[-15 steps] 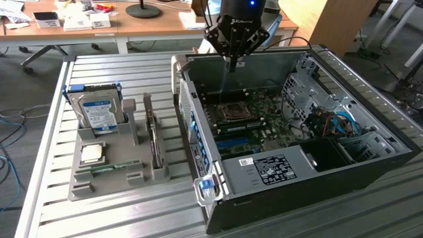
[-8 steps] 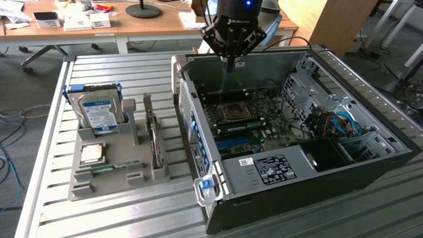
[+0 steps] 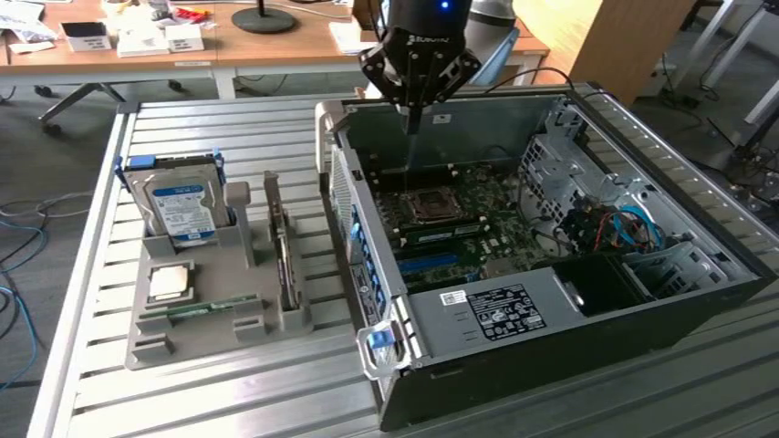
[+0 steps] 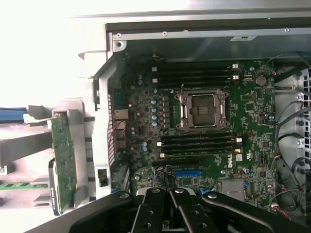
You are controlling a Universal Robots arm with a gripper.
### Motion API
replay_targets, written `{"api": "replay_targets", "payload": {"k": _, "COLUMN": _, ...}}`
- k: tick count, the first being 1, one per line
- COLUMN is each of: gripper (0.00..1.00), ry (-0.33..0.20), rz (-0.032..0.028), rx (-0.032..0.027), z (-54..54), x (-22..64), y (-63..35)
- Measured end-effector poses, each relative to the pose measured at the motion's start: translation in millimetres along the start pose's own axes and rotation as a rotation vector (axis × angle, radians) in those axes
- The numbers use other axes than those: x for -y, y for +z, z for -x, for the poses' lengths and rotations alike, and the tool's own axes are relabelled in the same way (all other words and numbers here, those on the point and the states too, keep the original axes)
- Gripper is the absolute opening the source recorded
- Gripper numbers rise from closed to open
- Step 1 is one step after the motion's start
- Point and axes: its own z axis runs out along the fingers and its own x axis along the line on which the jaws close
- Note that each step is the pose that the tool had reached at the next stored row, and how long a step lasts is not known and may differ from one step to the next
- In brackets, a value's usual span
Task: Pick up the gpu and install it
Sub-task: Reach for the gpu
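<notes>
The gpu (image 3: 284, 260) is a thin card standing on edge in a slot of the grey holder (image 3: 213, 342), on the exterior view's left of the open computer case (image 3: 585, 301). In the wrist view the gpu (image 4: 63, 158) shows a green board face beside the case's wall. My gripper (image 3: 413, 123) hangs above the back part of the case, over the motherboard (image 3: 469, 233), well apart from the gpu. Its black fingers (image 4: 154, 206) meet tip to tip, shut with nothing between them, above the motherboard (image 4: 243, 121) near a blue slot (image 4: 188, 173).
A silver hard drive (image 3: 181, 205) with a blue label stands at the holder's back; a processor chip (image 3: 171, 281) and a green memory stick (image 3: 201, 308) lie in it. The case holds an empty processor socket (image 4: 202, 109), cables (image 3: 615, 228) and a power supply (image 3: 499, 310). Desks stand behind.
</notes>
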Motion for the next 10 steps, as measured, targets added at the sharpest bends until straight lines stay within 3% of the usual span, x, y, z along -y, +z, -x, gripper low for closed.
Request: {"api": "replay_targets", "payload": {"k": 10, "gripper": 0.11, "ry": 0.0, "rz": 0.0, "rx": 0.0001, "z": -17.4, "x": 1.3, "y": -0.4}}
